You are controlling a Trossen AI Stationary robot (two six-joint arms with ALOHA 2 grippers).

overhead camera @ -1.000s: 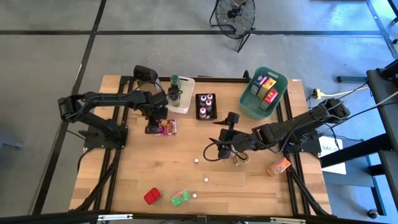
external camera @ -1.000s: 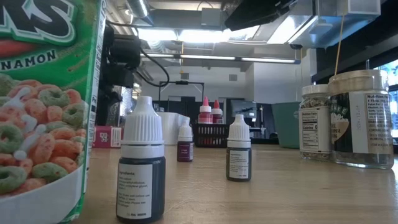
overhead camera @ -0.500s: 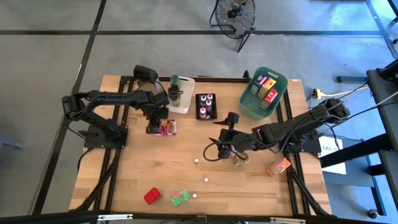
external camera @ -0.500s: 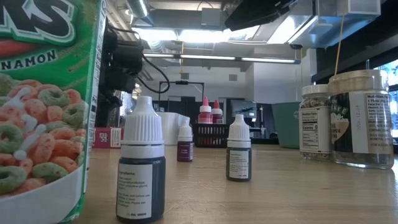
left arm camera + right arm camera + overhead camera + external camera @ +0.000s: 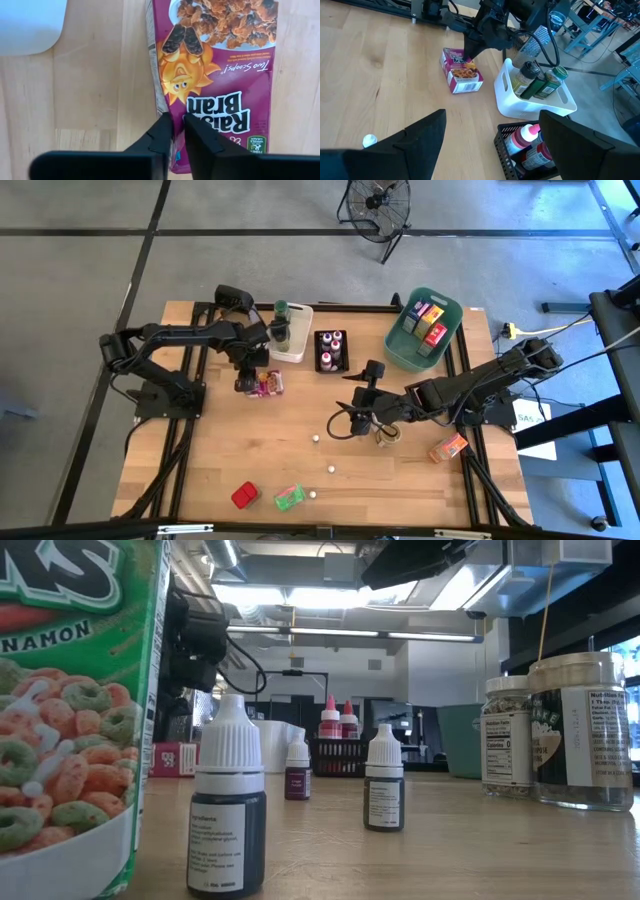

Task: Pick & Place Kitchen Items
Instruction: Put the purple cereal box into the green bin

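The left gripper [image 5: 174,131] sat low over the purple Raisin Bran box [image 5: 215,75], which lay flat on the desk [image 5: 300,450] just beside the white bin [image 5: 296,338]. Its jaws had pinched nearly together on the box's long side edge — a thin rim grip, probably the only purchase a flat-lying carton offers from above. Whether the bite was firm enough to lift could not be judged.

The right gripper [image 5: 490,145] waited near mid-desk with its jaws spread wide and empty, facing the box and the white bin holding a green-lidded jar [image 5: 540,82]. It hung beside a glass jar [image 5: 386,436] — likely its own next pick.

Other items stayed scattered: a red packet [image 5: 243,495] and green packet [image 5: 289,498] at the near edge, an orange packet [image 5: 448,447] to the right. The teal bin [image 5: 455,315] already held several packets, so sorting looked partly done.
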